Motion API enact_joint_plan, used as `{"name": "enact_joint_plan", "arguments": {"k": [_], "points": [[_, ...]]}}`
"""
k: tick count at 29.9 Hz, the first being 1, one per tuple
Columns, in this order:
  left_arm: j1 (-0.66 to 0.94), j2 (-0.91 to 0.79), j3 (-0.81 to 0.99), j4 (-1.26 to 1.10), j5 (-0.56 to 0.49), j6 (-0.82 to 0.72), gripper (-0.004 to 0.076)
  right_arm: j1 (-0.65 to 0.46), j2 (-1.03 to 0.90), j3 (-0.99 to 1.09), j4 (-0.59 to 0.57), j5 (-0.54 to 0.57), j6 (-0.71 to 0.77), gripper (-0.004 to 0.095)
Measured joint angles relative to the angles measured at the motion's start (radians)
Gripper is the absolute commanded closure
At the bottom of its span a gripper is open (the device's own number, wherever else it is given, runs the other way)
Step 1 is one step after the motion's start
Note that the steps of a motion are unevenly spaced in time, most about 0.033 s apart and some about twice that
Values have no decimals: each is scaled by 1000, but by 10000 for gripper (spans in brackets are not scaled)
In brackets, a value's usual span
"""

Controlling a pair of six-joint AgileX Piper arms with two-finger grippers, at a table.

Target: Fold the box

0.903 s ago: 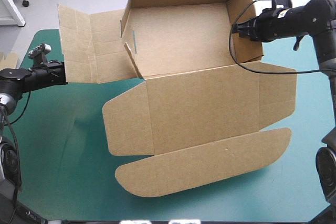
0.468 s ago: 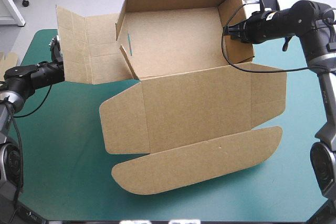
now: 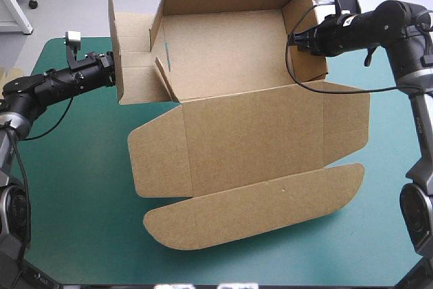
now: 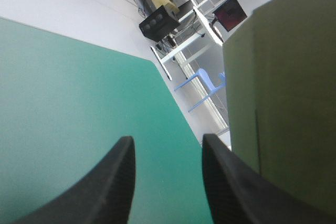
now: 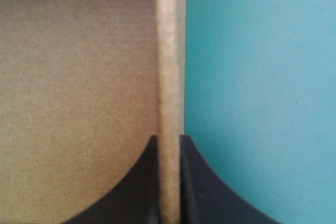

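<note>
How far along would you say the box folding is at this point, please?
Done: the box has far and right walls up, the right gripper shut on the right wall's rim. In hand: the open left gripper props the left side panel raised, untucked. Left: tucking that panel; the lid lies flat.

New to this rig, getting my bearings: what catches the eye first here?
A big brown cardboard box, half formed, fills the middle of the teal-green table cover: tray walls raised at the far side, lid flat toward the near edge. The right gripper is shut on the tray's right wall, while the open left gripper meets the left side flap, which stands nearly upright.
</note>
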Motion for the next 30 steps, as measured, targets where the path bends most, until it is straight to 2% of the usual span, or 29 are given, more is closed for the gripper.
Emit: {"name": "enact_joint_plan", "arguments": {"k": [21,30], "points": [[-1,-54,-62,19,10,-28,379,0,1,0,-6,1,8,926],[-57,-84,-62,13,12,-30,377,0,1,0,-7,1,11,926]]}}
